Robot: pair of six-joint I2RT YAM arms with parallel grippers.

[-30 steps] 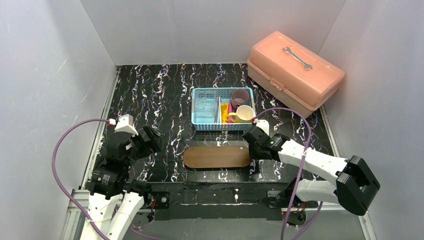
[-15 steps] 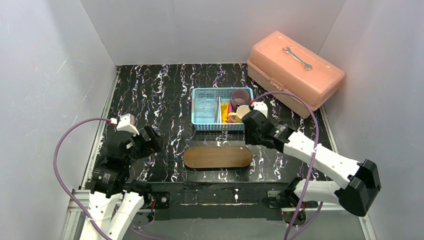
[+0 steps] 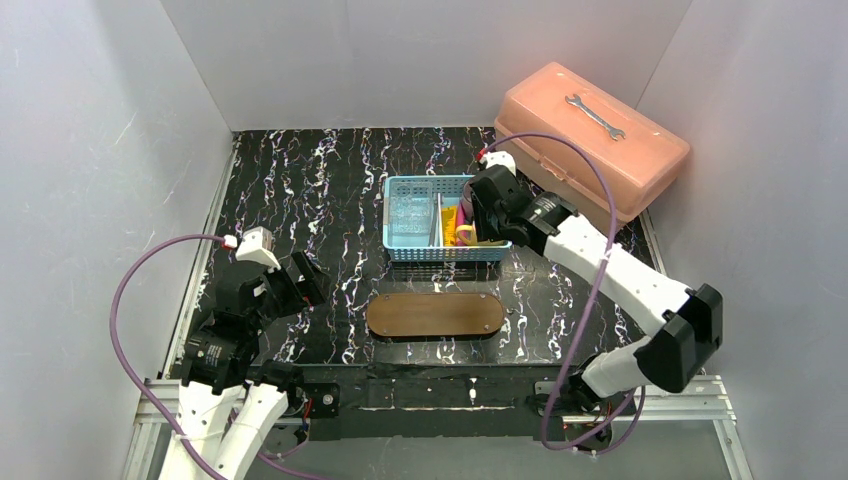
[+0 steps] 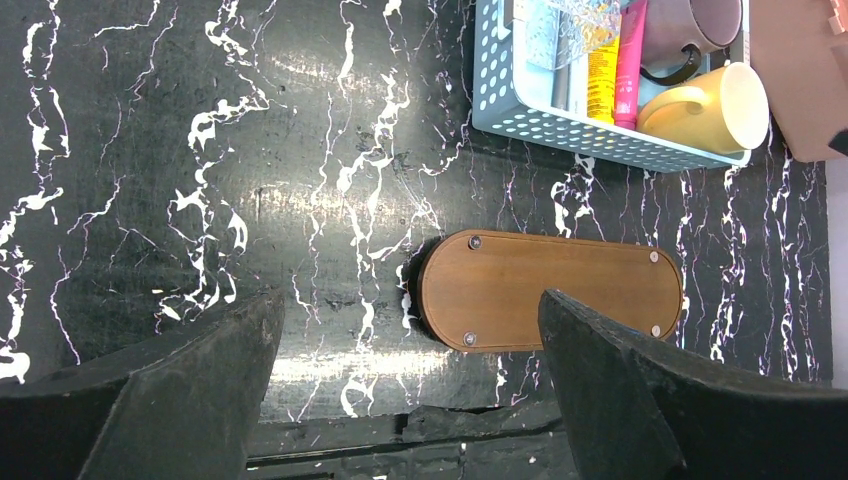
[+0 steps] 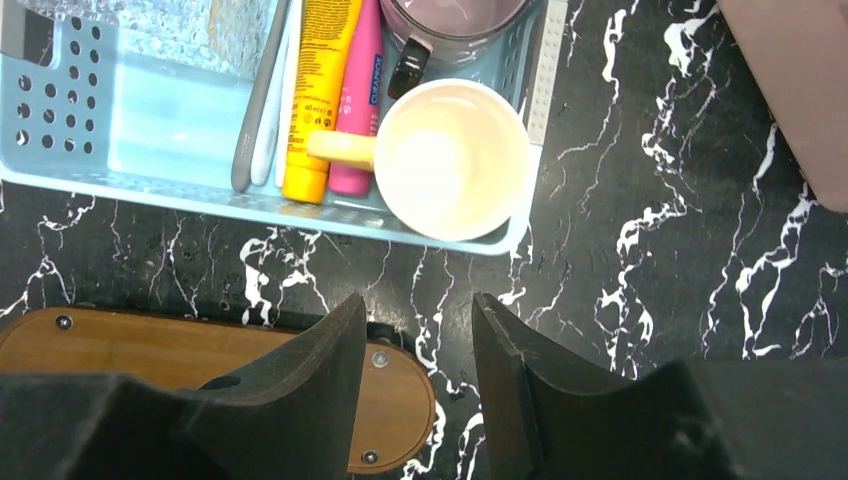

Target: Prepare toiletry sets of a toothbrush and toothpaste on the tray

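The long brown wooden tray (image 3: 435, 314) lies by the table's near edge. Just behind it, the thin grey-white toothbrushes (image 5: 262, 95), the yellow-orange toothpaste tube (image 5: 318, 90) and the magenta-pink toothpaste tube (image 5: 358, 100) lie side by side in the light-blue plastic lattice basket (image 3: 400, 252). The right tool (image 5: 415, 310) hovers above the basket's near right corner, partly spread and gripping nothing. The left tool (image 4: 408, 310) hangs near the table's near left corner, spread wide.

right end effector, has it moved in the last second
Yes. The right end effector moved away from the tray and now hangs over the right end of the basket.
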